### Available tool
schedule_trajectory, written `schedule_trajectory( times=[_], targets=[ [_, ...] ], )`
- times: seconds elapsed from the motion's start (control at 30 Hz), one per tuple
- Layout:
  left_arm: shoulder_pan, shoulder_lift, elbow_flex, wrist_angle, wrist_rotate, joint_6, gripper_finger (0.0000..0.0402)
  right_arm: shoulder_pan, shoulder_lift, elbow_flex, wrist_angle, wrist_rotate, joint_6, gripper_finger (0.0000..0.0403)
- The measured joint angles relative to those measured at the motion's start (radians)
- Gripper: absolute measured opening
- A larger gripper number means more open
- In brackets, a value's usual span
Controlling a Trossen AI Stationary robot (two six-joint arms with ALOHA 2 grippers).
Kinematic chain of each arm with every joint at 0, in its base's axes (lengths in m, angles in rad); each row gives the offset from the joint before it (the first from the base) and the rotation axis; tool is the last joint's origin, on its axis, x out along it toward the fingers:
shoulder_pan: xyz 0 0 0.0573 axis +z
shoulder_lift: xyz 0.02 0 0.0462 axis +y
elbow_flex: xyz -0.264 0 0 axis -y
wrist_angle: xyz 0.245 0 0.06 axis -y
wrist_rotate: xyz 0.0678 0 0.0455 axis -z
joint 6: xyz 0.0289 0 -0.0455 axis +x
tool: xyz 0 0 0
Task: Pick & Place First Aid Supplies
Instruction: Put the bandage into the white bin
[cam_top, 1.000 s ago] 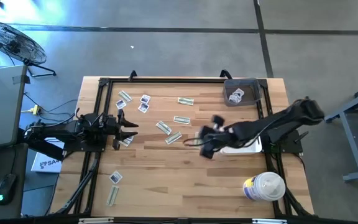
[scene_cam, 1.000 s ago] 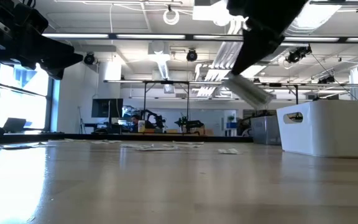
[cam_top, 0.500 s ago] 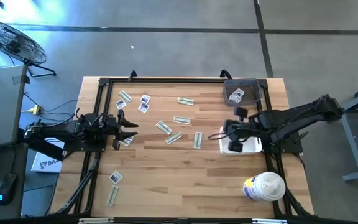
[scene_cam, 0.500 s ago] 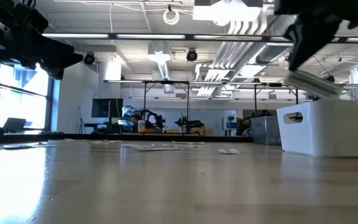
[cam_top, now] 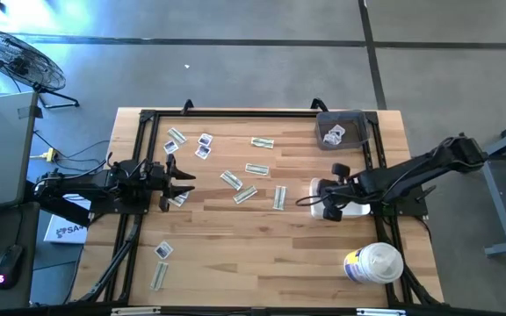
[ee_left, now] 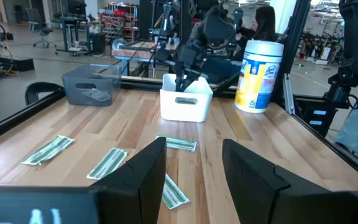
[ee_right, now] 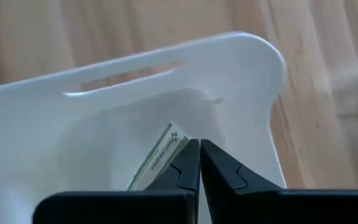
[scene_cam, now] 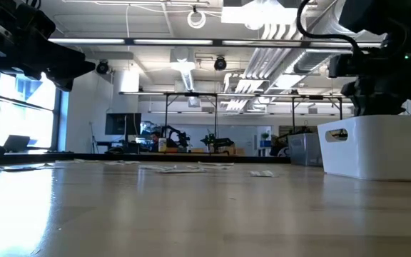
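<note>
Moved since a second ago: I have swung the right gripper (cam_top: 328, 211) off the open worktop (cam_top: 235, 254), where it hung above the scattered packets, and brought it over the white bin (cam_top: 358, 207); the strip it carried came along.

Right fingers: pressed together over the bin's inside, pointing down into it. In the right wrist view a strip wrapper (ee_right: 157, 157) lies right at the tips. I cannot tell whether it is pinched there or already lying loose on the bin floor.

Left gripper (cam_top: 176, 183): waiting at the left edge of the worktop, fingers (ee_left: 138, 180) partly open and holding nothing, with one strip (ee_left: 173, 193) lying between and just ahead of them.

Supplies left: square sachets lie around the left gripper and several strips well ahead of its fingers in the middle of the worktop, the nearest to the bin being a strip (cam_top: 279, 197) just beside it; two more (cam_top: 161, 263) sit near the front left corner. A few packets rest in the grey tray (cam_top: 339, 130) at the far right.

Risk: if I lift away before the fingers part properly, I judge the light wrapper could cling to a tip and ride back out. The bin is light too; a finger grazing its wall on the way up could drag it.

Tub (cam_top: 374, 263): standing near the bin, not involved.
</note>
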Motion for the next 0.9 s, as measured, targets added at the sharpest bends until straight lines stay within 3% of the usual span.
schedule_trajectory(
  times=[0.23,0.43,0.53,0.73,0.9],
  targets=[
    [0.0,0.0,0.0,0.0,0.0,0.0,0.0156,0.0,0.0,0.025,-0.007,0.018,0.054,0.0041],
    [0.0,0.0,0.0,0.0,0.0,0.0,0.0156,-0.015,0.0,0.18,-0.062,0.127,-0.056,0.0083],
    [0.0,0.0,0.0,0.0,0.0,0.0,0.0156,-0.026,0.002,0.257,0.032,0.152,-0.096,0.0095],
    [0.0,0.0,0.0,0.0,0.0,0.0,0.0156,-0.025,0.071,0.294,0.367,0.046,-0.222,0.0095],
    [0.0,0.0,0.0,0.0,0.0,0.0,0.0156,-0.025,0.244,0.285,0.479,-0.06,-0.238,0.0087]
  ],
)
